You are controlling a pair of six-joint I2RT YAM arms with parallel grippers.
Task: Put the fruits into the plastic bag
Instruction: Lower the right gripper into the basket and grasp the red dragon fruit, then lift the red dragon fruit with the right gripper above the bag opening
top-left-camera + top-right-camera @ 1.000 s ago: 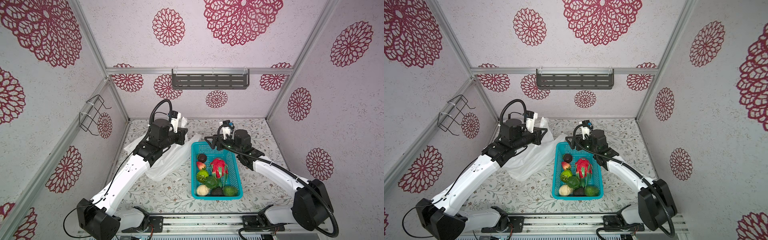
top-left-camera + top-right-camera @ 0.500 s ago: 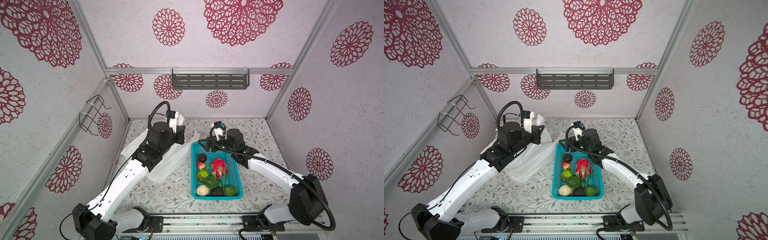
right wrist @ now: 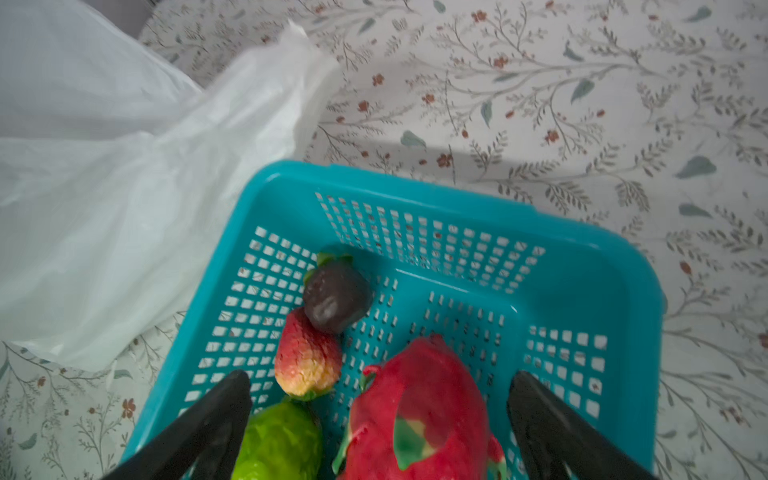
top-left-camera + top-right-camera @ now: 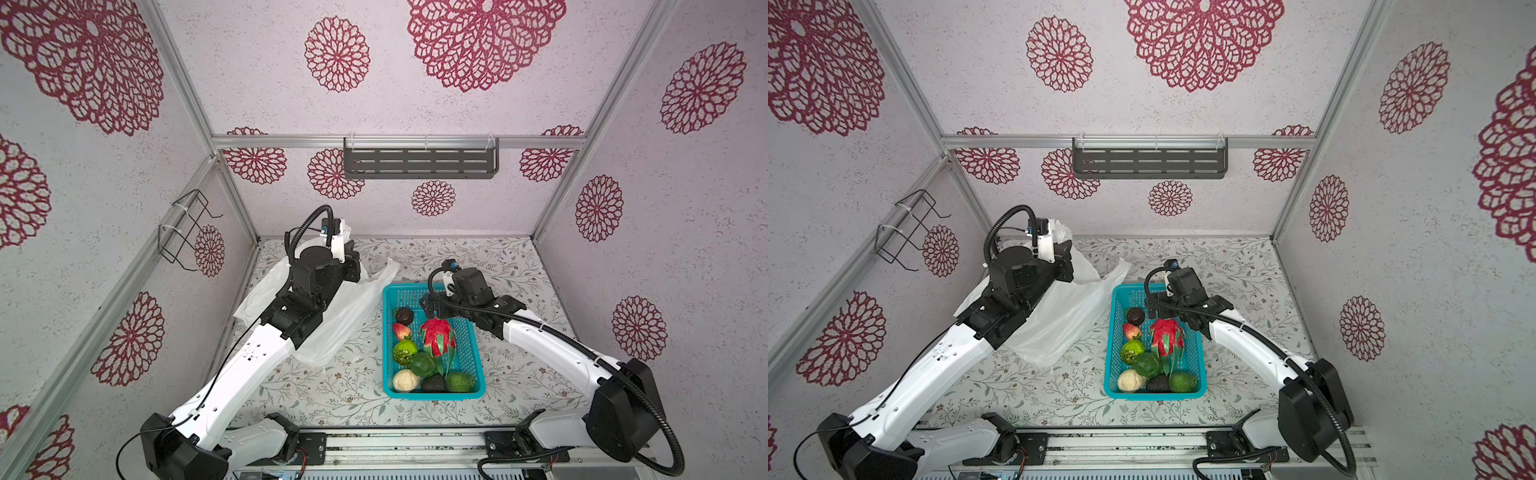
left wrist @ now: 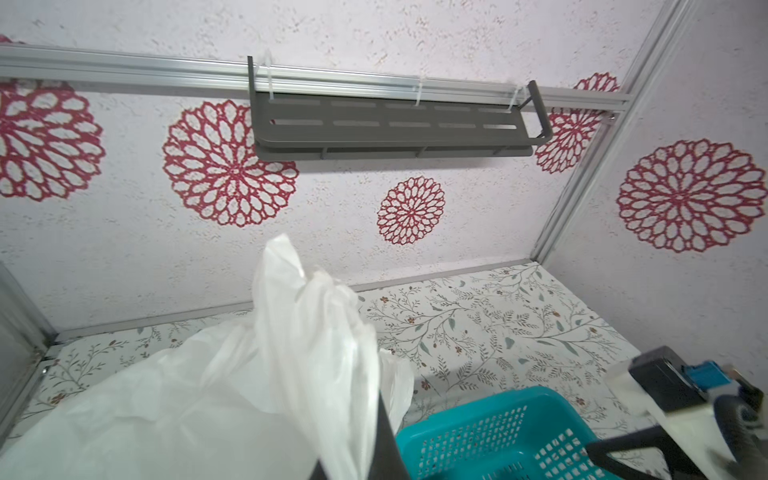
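Note:
The fruits lie in a turquoise basket [image 4: 432,395]: a red-pink dragon fruit [image 4: 437,336], a dark round one [image 4: 404,316], a small red one [image 4: 401,331], a bumpy green one [image 4: 405,351], a cream lump [image 4: 406,380] and more green and dark ones at the near end. My right gripper [image 3: 382,409] hangs open just over the dragon fruit [image 3: 419,415], one finger on either side, touching nothing. The white plastic bag [image 4: 349,307] lies left of the basket. My left gripper [image 5: 353,457] is shut on the bag's upper edge [image 5: 307,332] and holds it lifted.
A grey slotted shelf [image 4: 419,162] hangs on the back wall and a black wire rack [image 4: 187,232] on the left wall. The basket [image 3: 415,183] stands right beside the bag [image 3: 124,208]. The floral mat [image 4: 478,257] runs behind it.
My right gripper has come forward and down from the basket's far end to over the dragon fruit, and its jaws have opened wider. The left arm has shifted slightly, still holding the bag up.

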